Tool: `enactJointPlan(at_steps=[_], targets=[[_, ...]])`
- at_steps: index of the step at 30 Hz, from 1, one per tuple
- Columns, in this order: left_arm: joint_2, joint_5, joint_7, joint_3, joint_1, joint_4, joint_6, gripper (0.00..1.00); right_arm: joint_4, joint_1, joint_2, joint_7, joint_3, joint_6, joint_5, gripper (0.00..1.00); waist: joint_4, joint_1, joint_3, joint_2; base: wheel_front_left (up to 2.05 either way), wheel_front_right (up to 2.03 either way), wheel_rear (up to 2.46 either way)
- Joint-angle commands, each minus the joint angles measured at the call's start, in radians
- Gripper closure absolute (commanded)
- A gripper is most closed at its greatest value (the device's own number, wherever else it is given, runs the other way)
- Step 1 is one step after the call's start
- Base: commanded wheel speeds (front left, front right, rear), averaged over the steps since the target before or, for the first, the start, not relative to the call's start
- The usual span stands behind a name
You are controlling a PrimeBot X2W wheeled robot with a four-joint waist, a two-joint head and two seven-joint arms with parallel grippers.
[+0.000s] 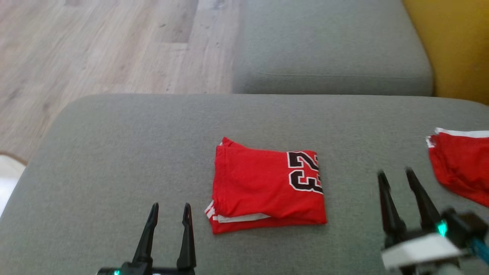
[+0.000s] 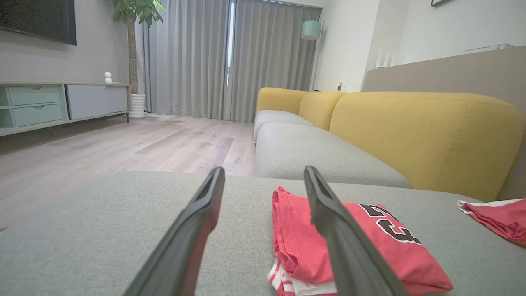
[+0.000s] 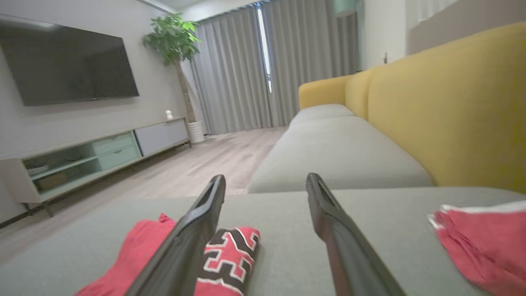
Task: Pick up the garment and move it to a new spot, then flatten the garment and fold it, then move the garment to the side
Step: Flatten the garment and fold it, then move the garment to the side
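Nearest, the left gripper (image 1: 170,207) at 7 o'clock in the head view and the right gripper (image 1: 395,173) at 4 o'clock both stand wide and empty, neither touching cloth. Just beyond them, mid-cushion (image 1: 114,152), the garment (image 1: 263,187) lies as a neat red rectangle. Flattening and folding look done, and moving it aside remains. At 3 o'clock a second red cloth (image 1: 458,168) is cut by the frame edge, possibly one already set aside.

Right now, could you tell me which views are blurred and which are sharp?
Head view: the right gripper is smeared, the folded jersey fairly sharp. Left wrist view: crisp throughout. Right wrist view: soft overall, the second red garment smudged at its edges.
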State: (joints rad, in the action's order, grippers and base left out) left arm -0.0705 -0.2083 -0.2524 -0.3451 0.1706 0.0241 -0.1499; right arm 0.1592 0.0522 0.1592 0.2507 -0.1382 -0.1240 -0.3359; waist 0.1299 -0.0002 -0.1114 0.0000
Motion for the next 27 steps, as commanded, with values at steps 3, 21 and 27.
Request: enactJointPlan(at_steps=[3, 21, 27], targets=[[0.016, -0.02, -0.009, 0.051, 0.0, -0.025, 0.0, 0.0, -0.057, 0.083, -0.012, 0.011, 0.04, -0.007, 0.03, 0.0, -0.023, 0.0002, -0.025, 0.0, 0.0, 0.0, 0.0], [0.019, 0.025, -0.009, 0.086, 0.035, -0.017, 0.018, 0.0, -0.066, 0.165, -0.056, 0.011, 0.058, -0.007, 0.07, 0.0, -0.046, 0.0002, -0.035, 0.0, 0.0, 0.0, 0.0], [0.019, 0.027, -0.009, 0.087, 0.034, -0.015, 0.021, 0.0, -0.063, 0.163, -0.058, 0.011, 0.065, -0.007, 0.073, 0.0, -0.04, 0.0002, -0.033, 0.0, 0.0, 0.0, 0.0]])
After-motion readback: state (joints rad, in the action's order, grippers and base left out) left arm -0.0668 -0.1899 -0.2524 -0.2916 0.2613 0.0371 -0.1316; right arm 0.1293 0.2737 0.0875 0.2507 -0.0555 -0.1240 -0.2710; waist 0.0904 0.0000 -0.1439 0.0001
